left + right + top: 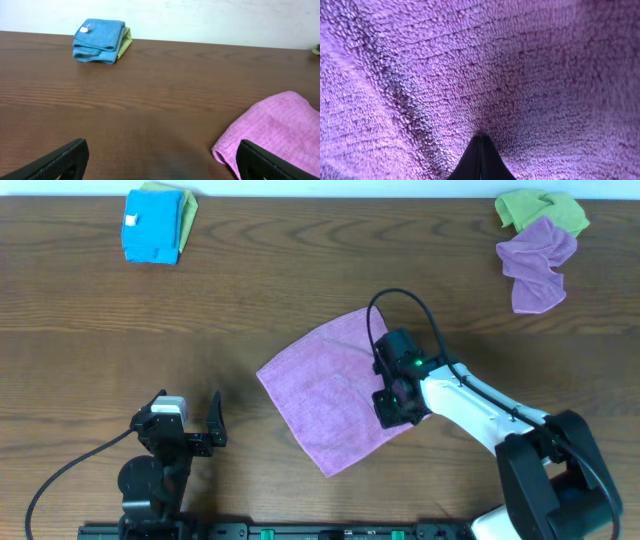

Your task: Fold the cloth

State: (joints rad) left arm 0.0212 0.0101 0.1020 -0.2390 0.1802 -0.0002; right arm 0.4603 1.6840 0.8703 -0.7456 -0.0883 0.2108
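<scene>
Cloth pinched in closed right hand, left hand spread open

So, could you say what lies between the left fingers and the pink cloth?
Just bare table between left fingers and pink cloth, per the overhead view.

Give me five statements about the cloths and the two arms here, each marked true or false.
1. The pink cloth lies spread open near the middle of the table. True.
2. The left gripper holds the pink cloth. False: its fingers are open over bare wood, apart from the cloth.
3. The right gripper is down on the pink cloth's right side. True.
4. The blue cloth lies crumpled at the far right. False: it sits folded at the far left, on a yellow-green cloth.
5. A purple cloth and a green cloth lie bunched at the far right. True.
</scene>
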